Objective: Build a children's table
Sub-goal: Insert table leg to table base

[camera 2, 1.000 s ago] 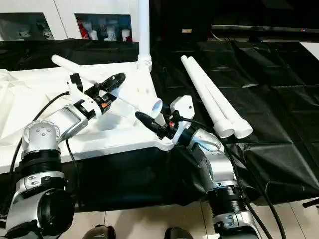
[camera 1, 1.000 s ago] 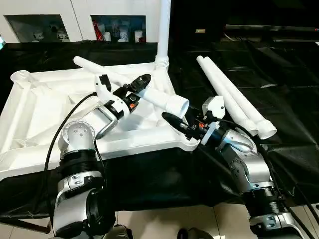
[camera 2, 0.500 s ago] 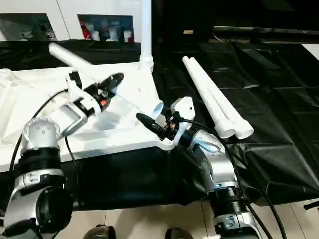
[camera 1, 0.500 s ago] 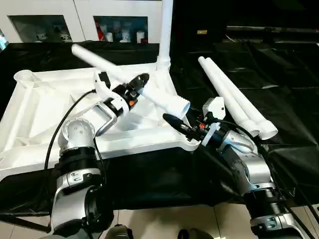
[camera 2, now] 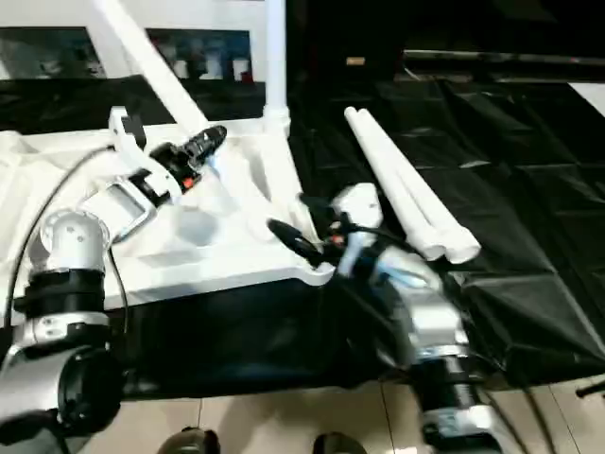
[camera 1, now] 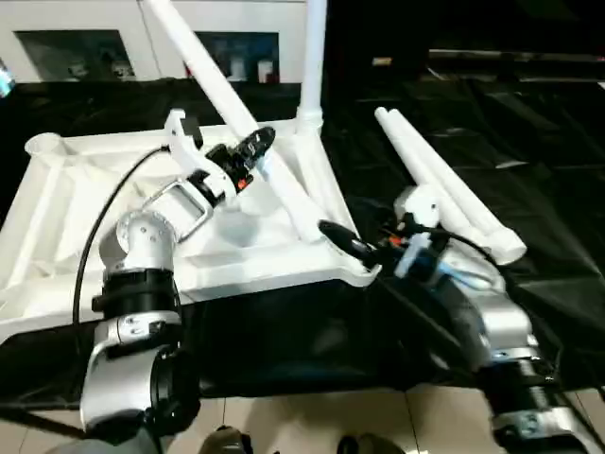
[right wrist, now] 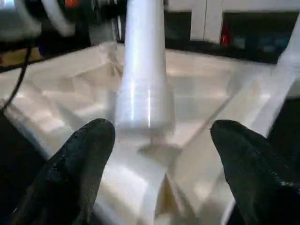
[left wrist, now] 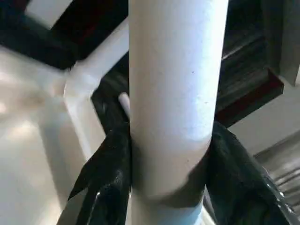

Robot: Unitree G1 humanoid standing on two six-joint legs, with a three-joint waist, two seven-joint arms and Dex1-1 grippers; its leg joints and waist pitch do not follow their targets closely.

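Tabletop (camera 1: 66, 203) upside down on black-covered worktop (camera 1: 529, 142); one leg (camera 1: 311, 57) upright in far socket, two legs (camera 1: 444, 184) beside. Left hand (camera 1: 248, 151) grasping tilted leg (camera 1: 236, 109); right hand (camera 1: 345, 248) released near its lower end.

No legible text, label, brand, number or sign anywhere in these views.
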